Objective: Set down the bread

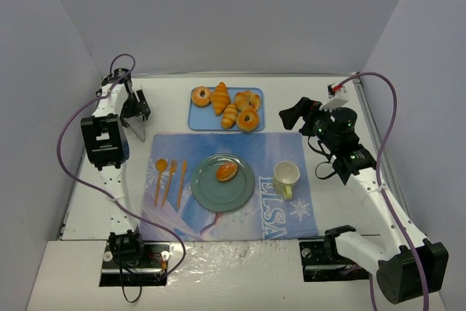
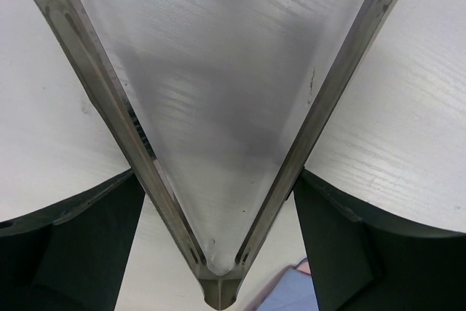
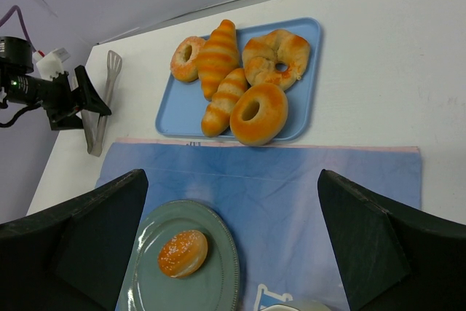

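The small oval golden-brown bun with the pale specks on top, the bread [image 1: 226,172], lies on the round green plate [image 1: 206,196], a little to the right of its middle. The plate sits in the middle of the blue picture mat [image 1: 291,220] on the white counter [image 1: 84,205]. Nothing touches the bread. So the main job looks done: the bread is in its place.

The left hand [image 2: 217,178] is well away from the plate, at the back left of the counter. Its two fingers stand wide, one on each side of the grey metal tongs [image 3: 98,132]. The tongs look like they lie on the counter or very near it. The fingers are right up against the arms of the tongs. I cannot tell if they squeeze them or only sit beside them. I think all that may be left is to let go of the tongs fully and pull that arm back.

The right hand [image 3: 231,180] hangs in the air with its fingers wide apart and holds nothing. The ring doughnuts and long croissants lie on the light blue tray [image 1: 198,120] behind the mat.
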Robot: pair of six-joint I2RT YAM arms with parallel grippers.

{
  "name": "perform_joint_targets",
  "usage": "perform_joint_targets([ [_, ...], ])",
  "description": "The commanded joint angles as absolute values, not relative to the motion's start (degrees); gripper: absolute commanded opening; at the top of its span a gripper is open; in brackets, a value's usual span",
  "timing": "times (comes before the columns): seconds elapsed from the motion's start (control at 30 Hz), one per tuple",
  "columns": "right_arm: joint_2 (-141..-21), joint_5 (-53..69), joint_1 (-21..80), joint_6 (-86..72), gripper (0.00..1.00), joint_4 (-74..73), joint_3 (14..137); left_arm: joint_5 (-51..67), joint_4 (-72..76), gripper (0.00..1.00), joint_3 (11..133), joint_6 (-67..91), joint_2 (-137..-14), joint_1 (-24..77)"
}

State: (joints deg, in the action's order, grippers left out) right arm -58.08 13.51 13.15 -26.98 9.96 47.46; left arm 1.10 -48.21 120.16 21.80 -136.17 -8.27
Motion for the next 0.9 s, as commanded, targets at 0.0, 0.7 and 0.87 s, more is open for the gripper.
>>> perform_joint_targets([
  [0.0, -58.0, 13.4, 13.1, -26.8, 1.00, 13.8, 48.5, 0.5, -49.0, 0.79, 120.7, 22.4, -128.9, -8.6],
  [0.7, -56.0, 13.0, 13.1, -26.8, 1.00, 13.2, 49.7, -3.5, -48.4, 0.92, 113.3, 20.2, -99.3, 8.5],
  [0.87, -55.5, 12.9, 13.1, -26.5, 1.00, 12.2, 50.6, -4.6, -46.2, 0.97, 107.4, 19.3, -90.0, 19.4],
])
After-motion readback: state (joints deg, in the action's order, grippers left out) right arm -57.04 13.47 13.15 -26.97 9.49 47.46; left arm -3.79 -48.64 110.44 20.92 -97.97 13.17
